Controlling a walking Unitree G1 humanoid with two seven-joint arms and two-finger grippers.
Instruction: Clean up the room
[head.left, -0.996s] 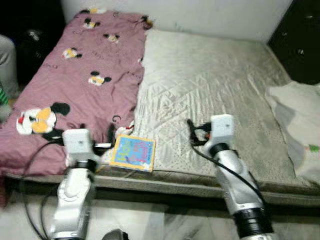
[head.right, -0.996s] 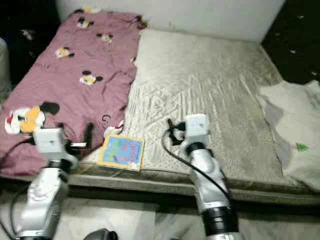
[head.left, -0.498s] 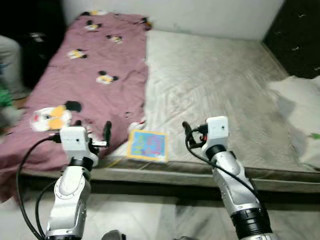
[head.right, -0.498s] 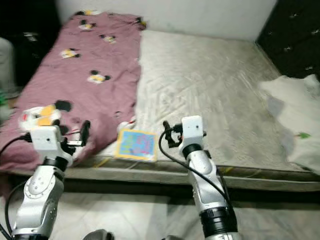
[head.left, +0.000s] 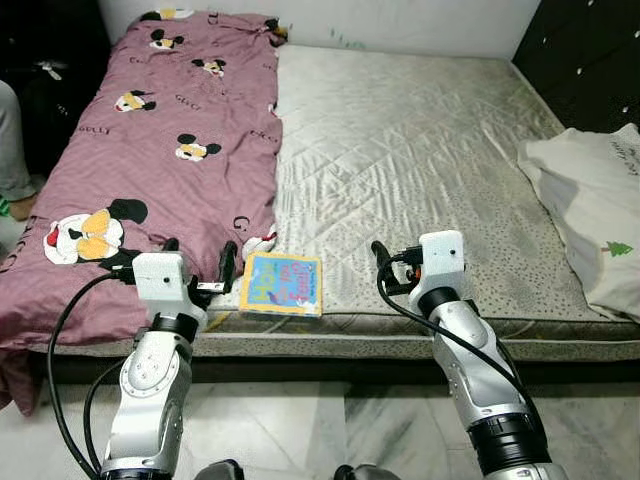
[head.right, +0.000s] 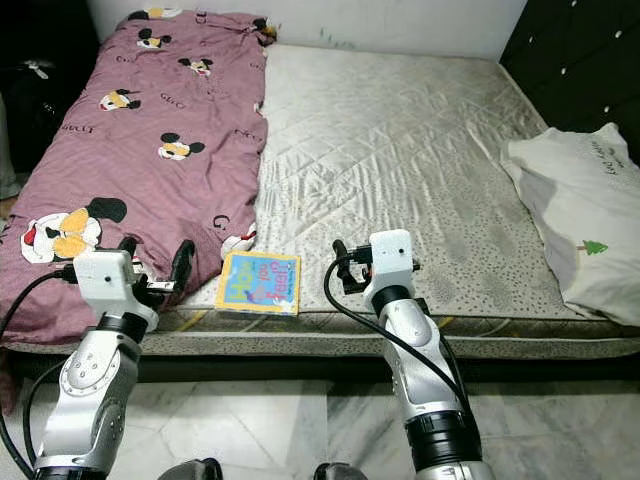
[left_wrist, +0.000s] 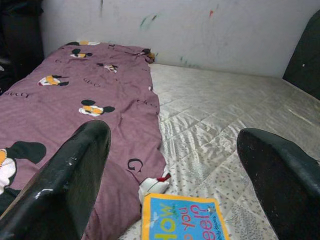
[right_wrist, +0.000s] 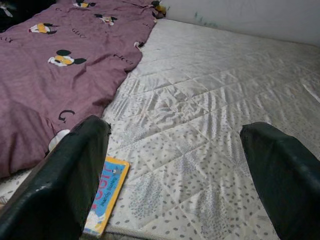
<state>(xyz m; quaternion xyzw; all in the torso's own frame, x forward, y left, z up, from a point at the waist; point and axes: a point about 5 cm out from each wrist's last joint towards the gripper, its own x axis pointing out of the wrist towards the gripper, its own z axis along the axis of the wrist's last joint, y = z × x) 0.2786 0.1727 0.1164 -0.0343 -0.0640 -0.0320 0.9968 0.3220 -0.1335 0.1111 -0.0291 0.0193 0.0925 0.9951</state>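
Left eye view, nearest: marble floor (head.left: 300, 420) below the robot, both arms raised toward the bed edge
Left hand (head.left: 196, 262): fingers apart, holding nothing, hovering over the blanket's near edge just beside the book
Right hand (head.left: 380, 268): fingers apart, holding nothing, over the mattress edge near the book
Book (head.left: 283, 284): colourful, lying flat at the near edge of the mattress (head.left: 420, 150), touching the purple cartoon blanket (head.left: 150, 150)
Farther: white pillow (head.left: 595, 215) on the robot's right of the bed
Step in hand: likely picking up the book
Doing it well: slide a finger under the overhanging near edge, pinch the cover flat, avoid catching the blanket
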